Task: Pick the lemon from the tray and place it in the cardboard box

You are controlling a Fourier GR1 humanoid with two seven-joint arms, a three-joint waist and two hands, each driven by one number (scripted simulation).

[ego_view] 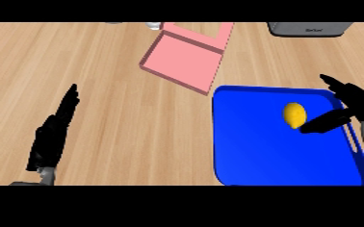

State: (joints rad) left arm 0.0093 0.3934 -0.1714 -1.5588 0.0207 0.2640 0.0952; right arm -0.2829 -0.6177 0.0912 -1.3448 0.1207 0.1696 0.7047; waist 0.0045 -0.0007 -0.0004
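Lemon (294, 115) not yet lifted from tray (256, 158); right hand (340, 107) spread open, thumb seemingly touching it. Pink box (181, 62) upper centre awaits.

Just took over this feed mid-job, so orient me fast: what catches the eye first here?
The bright blue rectangular tray at lower right stands out, with the small yellow lemon lying in its upper right part. The black right hand reaches in from the right edge, open, a finger beside the lemon. Up the wooden counter sits the open pink cardboard box; the black left hand rests open at lower left.
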